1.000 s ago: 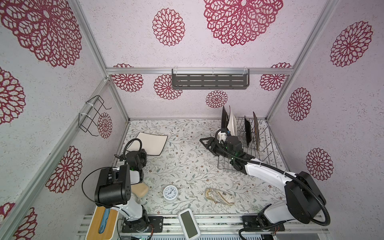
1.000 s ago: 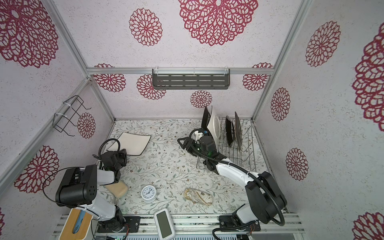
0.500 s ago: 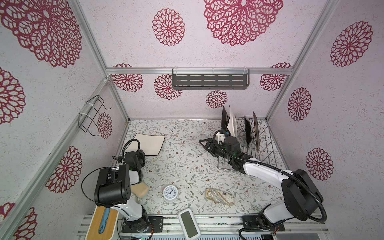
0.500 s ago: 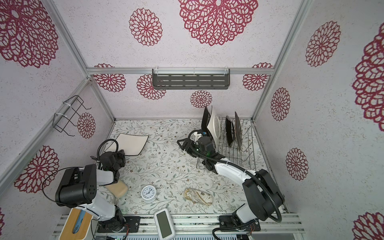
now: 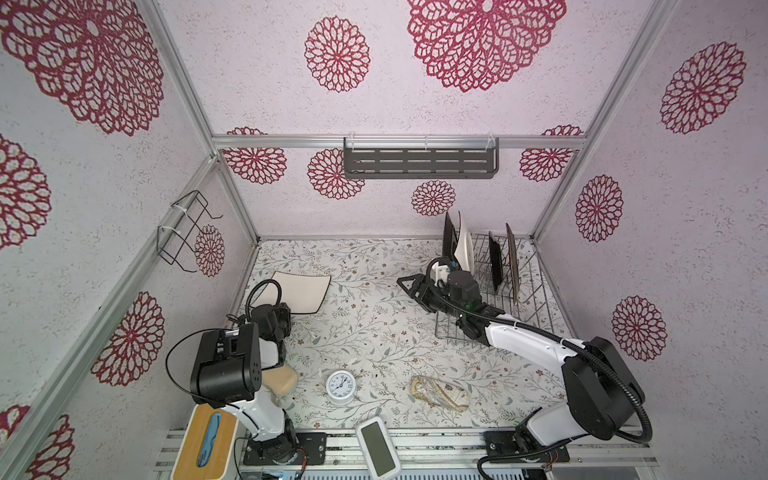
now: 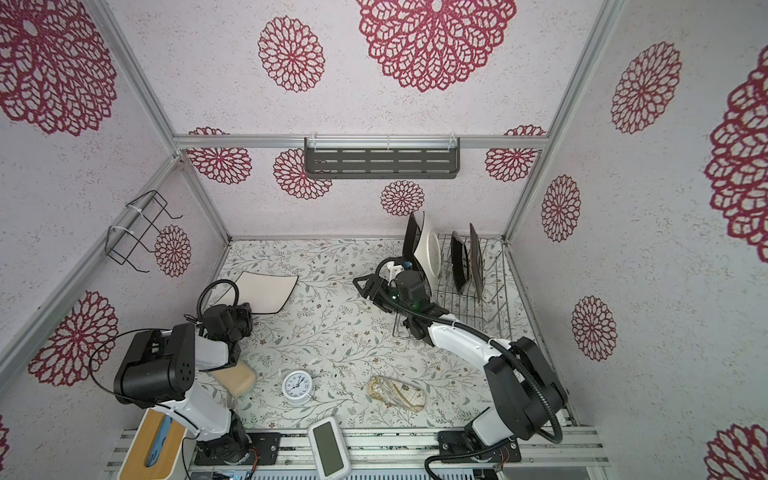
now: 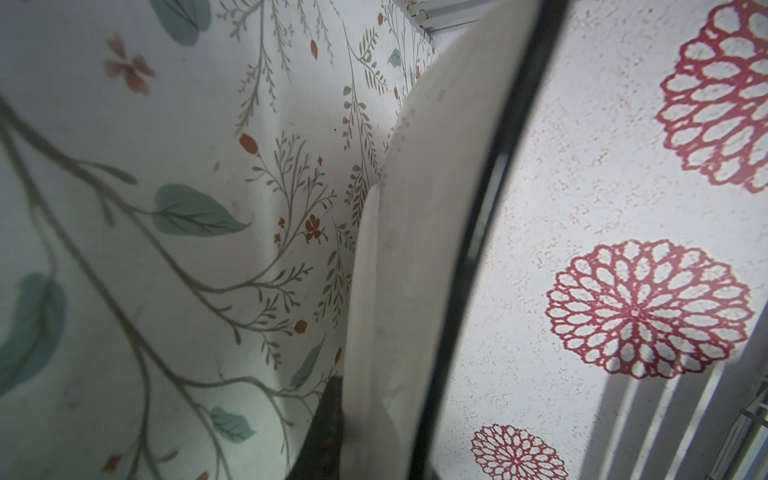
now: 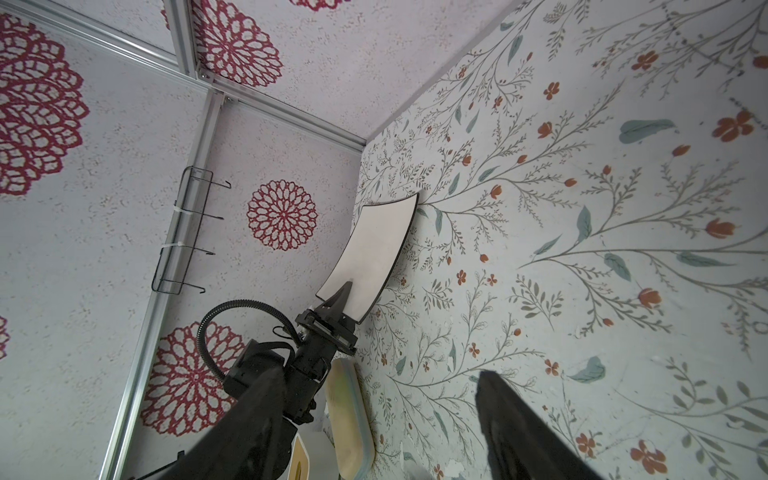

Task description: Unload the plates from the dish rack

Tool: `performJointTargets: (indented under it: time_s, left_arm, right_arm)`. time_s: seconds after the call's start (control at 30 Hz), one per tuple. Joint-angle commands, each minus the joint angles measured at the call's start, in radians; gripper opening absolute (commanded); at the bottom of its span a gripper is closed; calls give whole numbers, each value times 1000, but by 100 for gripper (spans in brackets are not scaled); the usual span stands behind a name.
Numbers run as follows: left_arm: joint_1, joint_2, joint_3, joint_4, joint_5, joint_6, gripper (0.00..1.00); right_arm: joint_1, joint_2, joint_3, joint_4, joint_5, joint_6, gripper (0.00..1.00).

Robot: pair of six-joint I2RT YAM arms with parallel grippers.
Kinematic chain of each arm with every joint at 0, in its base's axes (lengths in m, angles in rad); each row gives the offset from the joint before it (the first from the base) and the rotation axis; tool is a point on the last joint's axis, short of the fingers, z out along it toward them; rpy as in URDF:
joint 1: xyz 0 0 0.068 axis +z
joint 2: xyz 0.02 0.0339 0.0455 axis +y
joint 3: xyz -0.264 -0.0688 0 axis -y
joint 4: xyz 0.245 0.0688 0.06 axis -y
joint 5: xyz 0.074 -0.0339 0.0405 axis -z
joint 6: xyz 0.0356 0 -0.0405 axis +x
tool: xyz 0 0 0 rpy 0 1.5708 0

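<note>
The left tool (image 8: 341, 293) is closed on a corner of the square plate (image 5: 301, 291). This plate is white with a dark rim. It is low over the far left part of the surface (image 5: 374, 328), close to the left wall. I cannot tell if it lies flat on the surface or hangs just above it. In the left wrist view the plate's edge fills the middle, with one dark finger (image 7: 328, 415) pressed on it. The right tool (image 5: 411, 291) is open and holds nothing. It points to the left, just beside the left end of the rack (image 5: 534, 293). The rack sits in the far right corner of the surface. Four plates stand on edge in it. The black plate (image 5: 448, 239) is at the left end, and the white plate (image 5: 465, 251) leans right next to it. The third plate (image 5: 495, 268) is dark and stands a little apart from those two. The fourth plate (image 5: 512, 257) stands just beside it. A small clock (image 5: 340, 386) stands near the front of the surface, well apart from the rack.
</note>
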Motion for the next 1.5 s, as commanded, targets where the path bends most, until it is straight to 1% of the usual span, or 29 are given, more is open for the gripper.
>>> performJointTargets:
  time_s: [0.0,0.1,0.3,0.5,0.57,0.87,0.93,1.0,1.1,1.3,1.37,1.47]
  left_arm:
    - [11,5,45,115,8,-2,16]
    - [11,-1,52,87,10,3,25]
    - [12,-20,54,49,11,17,36]
    - [11,-31,59,8,22,26,53]
    - [11,-36,62,-7,27,32,57]
    - [9,-74,96,-149,30,59,76]
    - [10,-82,112,-200,23,81,85]
    - [9,-88,117,-231,26,95,89]
    - [10,-95,118,-259,29,104,94]
    - [-4,-98,121,-299,29,104,99]
    - [-13,-99,122,-310,20,104,100]
    - [-21,-96,123,-331,10,106,99]
  right_arm:
    - [6,-7,33,18,30,-22,76]
    - [7,-6,35,14,31,-24,76]
    - [7,-7,39,10,28,-26,76]
    - [7,-13,37,10,38,-30,77]
    - [7,-16,35,12,40,-30,77]
    - [7,-23,39,9,42,-35,77]
    - [7,-23,42,12,40,-35,77]
    - [7,-23,42,14,43,-35,77]
    - [5,-23,44,14,42,-39,77]
    - [4,-21,45,13,34,-47,78]
    - [4,-23,45,12,34,-51,78]
    - [2,-32,37,12,34,-54,78]
